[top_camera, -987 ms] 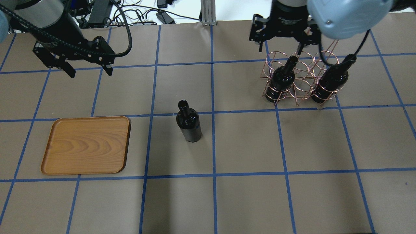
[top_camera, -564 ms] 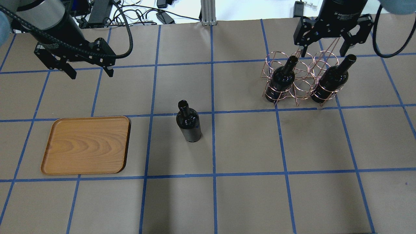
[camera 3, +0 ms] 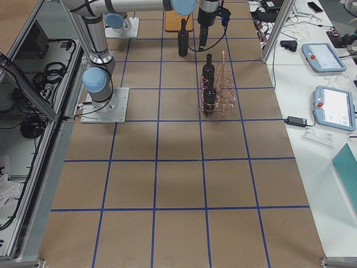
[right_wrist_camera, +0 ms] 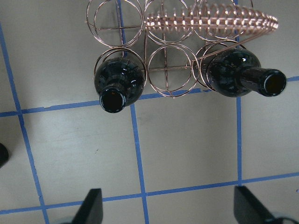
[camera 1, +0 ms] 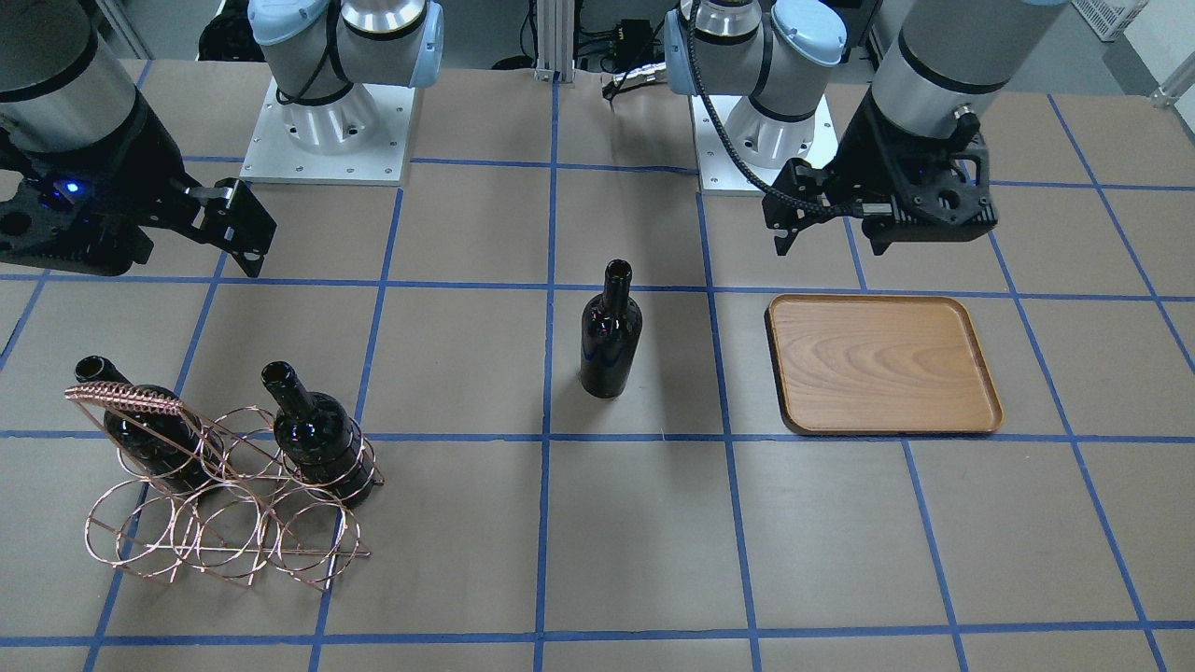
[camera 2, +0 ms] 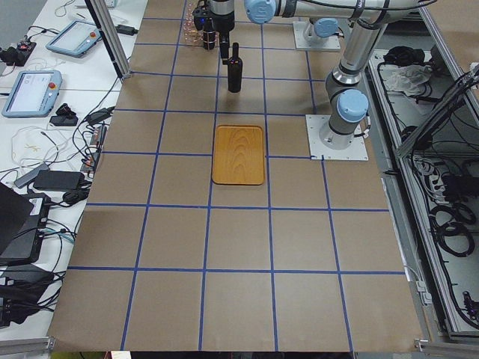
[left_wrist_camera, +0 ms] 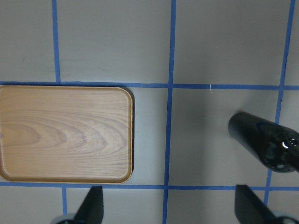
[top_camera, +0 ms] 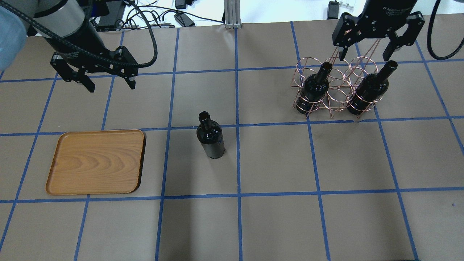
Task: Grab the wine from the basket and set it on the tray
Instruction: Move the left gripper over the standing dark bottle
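Note:
One wine bottle [top_camera: 210, 136] stands upright on the table between tray and basket; it also shows in the front view [camera 1: 611, 331] and the left wrist view [left_wrist_camera: 264, 147]. Two more bottles [top_camera: 314, 88] [top_camera: 368, 92] sit in the copper wire basket [camera 1: 126, 399] at the right. The wooden tray [top_camera: 96, 162] lies empty at the left. My left gripper [top_camera: 111, 86] is open and empty, hovering behind the tray and left of the standing bottle. My right gripper [top_camera: 363, 57] is open and empty, above the basket's far side.
Blue tape lines grid the brown table. An aluminium post [top_camera: 231, 14] and cables lie at the far edge. The two arm bases [camera 1: 327, 131] stand at the robot's side of the table.
My right gripper has swung to the right, from above the basket's left bottle to above its right half. My left gripper has moved slightly right and nearer the tray. The bottles have not moved.

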Available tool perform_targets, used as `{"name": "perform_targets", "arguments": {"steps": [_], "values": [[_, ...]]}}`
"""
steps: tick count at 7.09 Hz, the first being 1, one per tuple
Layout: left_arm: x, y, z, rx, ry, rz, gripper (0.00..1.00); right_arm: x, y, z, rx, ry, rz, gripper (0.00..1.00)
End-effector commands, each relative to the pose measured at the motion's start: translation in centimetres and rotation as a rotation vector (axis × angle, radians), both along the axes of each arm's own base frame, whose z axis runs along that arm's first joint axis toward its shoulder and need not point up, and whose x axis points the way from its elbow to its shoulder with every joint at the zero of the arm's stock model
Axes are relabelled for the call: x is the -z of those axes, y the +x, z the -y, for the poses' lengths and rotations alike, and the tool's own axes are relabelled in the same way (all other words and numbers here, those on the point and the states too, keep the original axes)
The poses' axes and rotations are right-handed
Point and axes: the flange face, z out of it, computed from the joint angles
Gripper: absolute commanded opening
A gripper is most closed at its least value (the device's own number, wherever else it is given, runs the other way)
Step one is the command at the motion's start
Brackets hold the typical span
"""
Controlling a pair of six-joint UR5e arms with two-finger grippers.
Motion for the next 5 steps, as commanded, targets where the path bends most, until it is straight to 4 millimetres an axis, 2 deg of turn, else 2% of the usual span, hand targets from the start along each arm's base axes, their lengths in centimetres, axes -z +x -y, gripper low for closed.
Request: {"name": "perform_targets", "arguments": {"steps": [1,2,4,5], "values": [[1.0,-5.8,-1.3,0.008,0.012,0.007,1.0,0.1,0.3,-0.3,-0.003,0.006,0.003,1.0],[1.9,-7.4,-1.9,-0.006,0.027,0.01,1.0,-0.1,0.5,-2.0,-0.005,0.007,0.003,0.99],[3.0,-9.0,-2.6,-0.008,0.018,-0.001,1.0,1.4,0.8,-5.8,-0.005,0.029,0.006,0.97],[3.4,-10.2,-3.1,-0.013,0.022,-0.005,1.0,1.7,0.8,-5.6,-0.005,-0.006,0.004,0.97]]}}
